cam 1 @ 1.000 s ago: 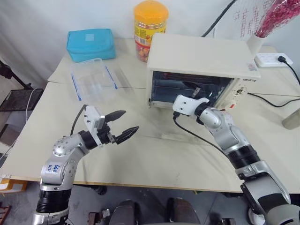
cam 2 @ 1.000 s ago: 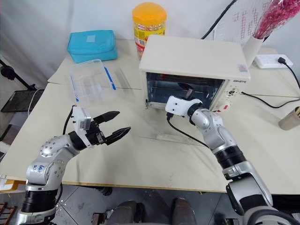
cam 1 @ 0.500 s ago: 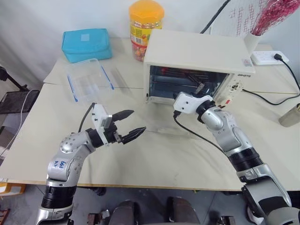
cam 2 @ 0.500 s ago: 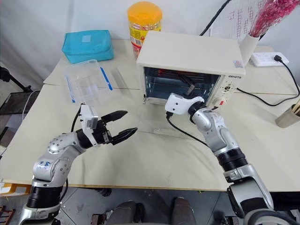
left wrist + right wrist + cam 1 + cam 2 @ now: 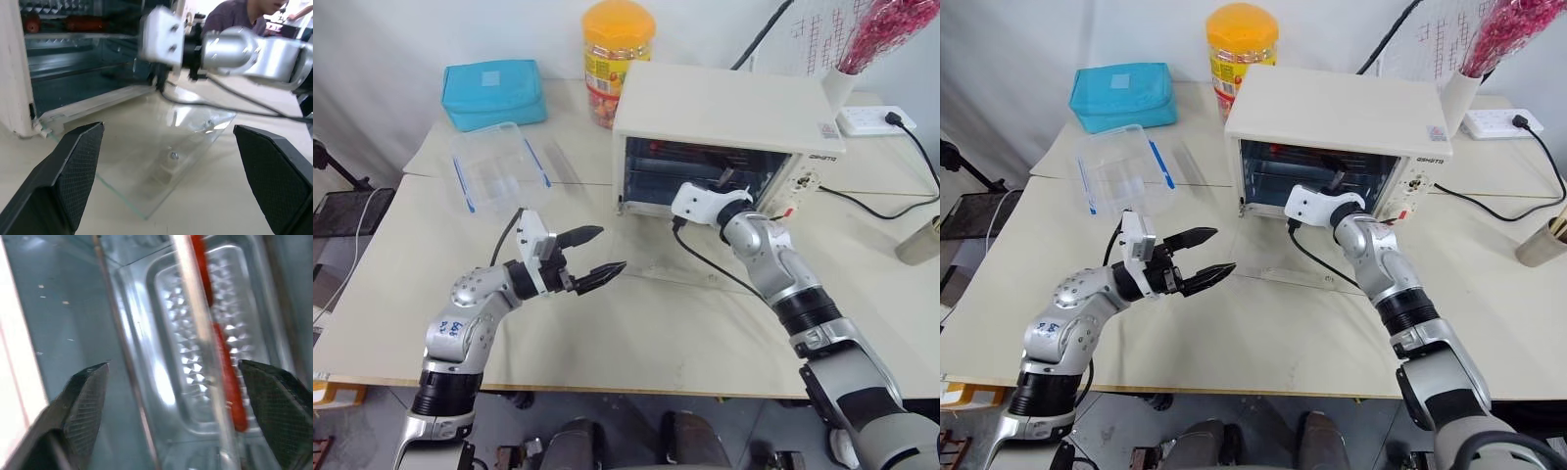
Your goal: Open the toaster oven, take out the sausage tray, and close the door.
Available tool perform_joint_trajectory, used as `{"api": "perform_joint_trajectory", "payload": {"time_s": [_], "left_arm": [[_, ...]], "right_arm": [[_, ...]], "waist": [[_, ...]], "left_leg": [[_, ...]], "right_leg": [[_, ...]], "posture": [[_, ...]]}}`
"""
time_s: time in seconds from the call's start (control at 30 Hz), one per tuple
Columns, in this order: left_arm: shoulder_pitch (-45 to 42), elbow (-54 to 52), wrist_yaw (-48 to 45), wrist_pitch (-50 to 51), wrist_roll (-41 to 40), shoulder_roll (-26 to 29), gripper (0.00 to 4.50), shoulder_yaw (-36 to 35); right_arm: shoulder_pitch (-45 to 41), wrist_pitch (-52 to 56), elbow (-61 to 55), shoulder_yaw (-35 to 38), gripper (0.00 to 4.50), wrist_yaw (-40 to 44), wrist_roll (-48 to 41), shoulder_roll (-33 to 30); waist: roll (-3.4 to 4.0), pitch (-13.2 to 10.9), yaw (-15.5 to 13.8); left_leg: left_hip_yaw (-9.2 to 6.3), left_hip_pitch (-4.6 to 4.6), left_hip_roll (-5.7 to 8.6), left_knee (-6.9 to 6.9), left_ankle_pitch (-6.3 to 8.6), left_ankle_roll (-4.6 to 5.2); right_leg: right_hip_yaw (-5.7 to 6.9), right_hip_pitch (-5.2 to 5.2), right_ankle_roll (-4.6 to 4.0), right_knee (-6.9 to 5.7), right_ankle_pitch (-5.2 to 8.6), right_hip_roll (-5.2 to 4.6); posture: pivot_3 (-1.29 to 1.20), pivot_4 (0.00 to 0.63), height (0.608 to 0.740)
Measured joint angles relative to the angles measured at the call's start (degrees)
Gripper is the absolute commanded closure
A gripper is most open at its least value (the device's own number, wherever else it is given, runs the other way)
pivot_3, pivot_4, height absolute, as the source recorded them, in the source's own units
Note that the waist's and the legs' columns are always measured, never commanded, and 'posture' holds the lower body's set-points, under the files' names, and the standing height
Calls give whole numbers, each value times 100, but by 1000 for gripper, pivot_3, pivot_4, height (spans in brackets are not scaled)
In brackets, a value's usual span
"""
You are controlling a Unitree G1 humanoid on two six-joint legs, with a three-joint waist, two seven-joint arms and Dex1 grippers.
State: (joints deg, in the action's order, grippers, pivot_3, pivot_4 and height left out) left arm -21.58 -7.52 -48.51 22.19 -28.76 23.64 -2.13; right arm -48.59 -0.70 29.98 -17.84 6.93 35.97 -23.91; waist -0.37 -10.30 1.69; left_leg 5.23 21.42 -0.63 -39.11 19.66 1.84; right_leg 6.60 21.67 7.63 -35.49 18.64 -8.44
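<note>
Head views, oven: toaster oven [image 5: 724, 127] at upper centre of the table [image 5: 636, 343], cavity exposed.
Head views, door: door [image 5: 690, 269] folded flat onto the table just below the oven, so the way in is free.
Head views, right arm: right gripper [image 5: 1334, 182] reaching into the oven mouth at centre frame, likely going for the tray.
Head views, left arm: left gripper [image 5: 590, 253] at lower left, fingers spread wide, holding nothing, moving close to the door.
Left wrist view: glass door in mid frame; sausages high on a shelf inside, upper left.
Right wrist view: sausage tray [image 5: 205, 347] straight ahead between parted fingers [image 5: 83, 396], not yet clamped on it.
</note>
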Motion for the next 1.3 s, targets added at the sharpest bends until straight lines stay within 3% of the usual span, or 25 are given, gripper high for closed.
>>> {"api": "perform_joint_trajectory", "payload": {"time_s": [0.3, 0.33, 0.9, 1.13, 1.3], "left_arm": [[-738, 883, -430, -441, 128, -178, 0, 261], [-852, 1033, -483, -521, 164, -239, 0, 282], [-3114, 4052, -894, -1867, 524, -749, 0, 99], [-3504, 5052, -1168, -2089, 683, -714, 0, 56], [-3818, 5586, -1179, -2105, 712, -734, 0, -60]], "right_arm": [[-358, 68, 445, -39, 4350, -477, 212, 10], [-374, 60, 465, -124, 4487, -485, 325, -25], [-387, -45, 275, -172, 4487, -269, 349, -126], [142, 70, -730, -48, 4487, 97, 340, -340], [676, 221, -1629, 62, 4487, 425, 342, -394]], "waist": [[0, 0, 6], [-1, 0, 9], [-5, -1, 28], [-5, -1, 14], [-5, -1, 11]], "left_leg": [[0, 0, -1, -2, -1, 0], [0, 0, -1, -3, -1, 0], [0, 13, -1, 3, -2, 2], [0, 82, 0, -12, -4, 5], [3, 84, 0, -12, -7, 7]], "right_leg": [[3, 0, 0, -1, 0, 2], [3, -1, 0, -3, 0, 2], [21, 12, 0, 1, 0, 4], [31, 84, 1, -20, 0, 1], [39, 85, 0, -22, 0, 1]], "posture": [[0, 150, 740], [0, 150, 740], [0, 150, 740], [0, 150, 740], [0, 150, 740]]}}
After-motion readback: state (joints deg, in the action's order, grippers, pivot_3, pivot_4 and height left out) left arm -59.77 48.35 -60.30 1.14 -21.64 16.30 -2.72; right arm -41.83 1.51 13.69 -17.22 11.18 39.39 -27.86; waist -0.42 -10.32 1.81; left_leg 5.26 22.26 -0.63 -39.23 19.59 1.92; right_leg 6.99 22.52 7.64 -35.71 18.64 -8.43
